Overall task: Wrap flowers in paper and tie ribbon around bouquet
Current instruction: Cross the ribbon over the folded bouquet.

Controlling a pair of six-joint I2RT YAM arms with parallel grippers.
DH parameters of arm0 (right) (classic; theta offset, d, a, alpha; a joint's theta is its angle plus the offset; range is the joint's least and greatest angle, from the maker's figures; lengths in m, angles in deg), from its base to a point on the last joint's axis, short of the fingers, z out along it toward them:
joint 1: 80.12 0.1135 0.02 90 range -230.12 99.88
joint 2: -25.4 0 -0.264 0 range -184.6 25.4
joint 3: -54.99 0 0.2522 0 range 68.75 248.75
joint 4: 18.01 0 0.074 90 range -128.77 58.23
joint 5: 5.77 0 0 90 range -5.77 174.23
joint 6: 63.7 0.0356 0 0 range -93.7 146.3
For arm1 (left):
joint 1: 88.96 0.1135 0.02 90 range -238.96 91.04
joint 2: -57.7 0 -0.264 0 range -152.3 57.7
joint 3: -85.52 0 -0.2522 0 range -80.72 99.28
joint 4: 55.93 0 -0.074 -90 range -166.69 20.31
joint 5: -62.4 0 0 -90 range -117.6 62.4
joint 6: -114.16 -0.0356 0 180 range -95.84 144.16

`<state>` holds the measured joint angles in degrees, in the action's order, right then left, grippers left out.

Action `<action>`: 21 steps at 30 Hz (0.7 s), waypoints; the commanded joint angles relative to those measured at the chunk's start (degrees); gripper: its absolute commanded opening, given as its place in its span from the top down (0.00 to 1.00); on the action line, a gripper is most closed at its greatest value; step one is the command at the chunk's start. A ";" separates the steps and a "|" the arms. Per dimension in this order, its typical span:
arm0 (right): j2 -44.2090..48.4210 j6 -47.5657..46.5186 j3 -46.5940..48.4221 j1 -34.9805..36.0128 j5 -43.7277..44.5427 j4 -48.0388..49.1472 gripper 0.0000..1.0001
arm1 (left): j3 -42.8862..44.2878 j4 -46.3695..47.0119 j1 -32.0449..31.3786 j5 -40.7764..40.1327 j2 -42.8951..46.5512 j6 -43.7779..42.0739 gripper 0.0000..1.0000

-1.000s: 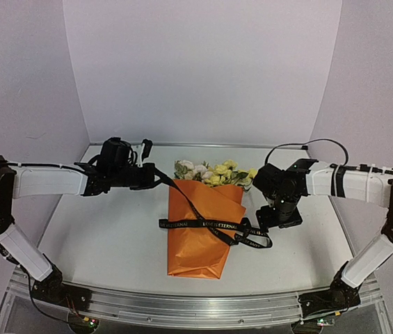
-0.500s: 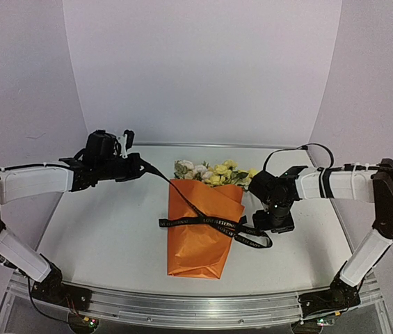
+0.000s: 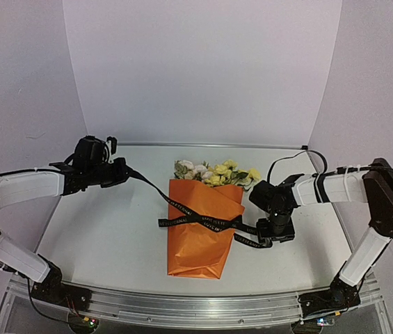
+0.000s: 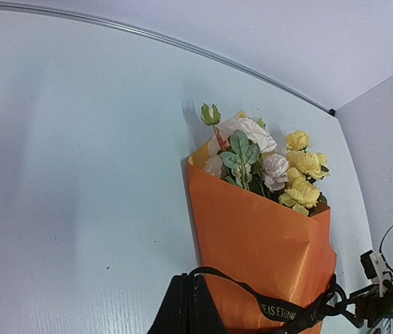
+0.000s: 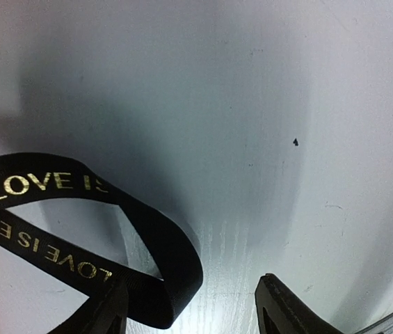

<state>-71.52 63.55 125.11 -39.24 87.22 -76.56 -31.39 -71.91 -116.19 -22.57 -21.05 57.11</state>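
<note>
The bouquet lies in the middle of the table: an orange paper (image 3: 196,236) cone with the yellow and cream flowers (image 3: 213,172) sticking out of its far end. The black lettered ribbon (image 3: 203,220) crosses over the cone's middle. One end runs taut up-left into my left gripper (image 3: 126,172), which is shut on it; in the left wrist view the ribbon (image 4: 279,306) leaves the closed fingers (image 4: 182,309). My right gripper (image 3: 274,233) points down at the cone's right side, open, with the ribbon's loop (image 5: 161,257) lying against its left finger (image 5: 106,313).
White walls enclose the table on three sides. A metal rail (image 3: 182,306) runs along the near edge by the arm bases. The right arm's black cable (image 3: 290,161) arches above its wrist.
My left gripper has pulled leftward with the ribbon end, drawing it straighter. My right gripper has come down and left onto the ribbon loop, its jaws narrowing.
</note>
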 commanded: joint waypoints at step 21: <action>-1.38 -2.05 6.09 -7.07 3.92 -6.98 1.00 | -5.67 -4.39 6.26 -14.59 5.40 6.92 1.00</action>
<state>-73.34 64.30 126.72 -45.09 85.93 -77.00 -36.20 -75.13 -111.32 -33.43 -17.02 62.03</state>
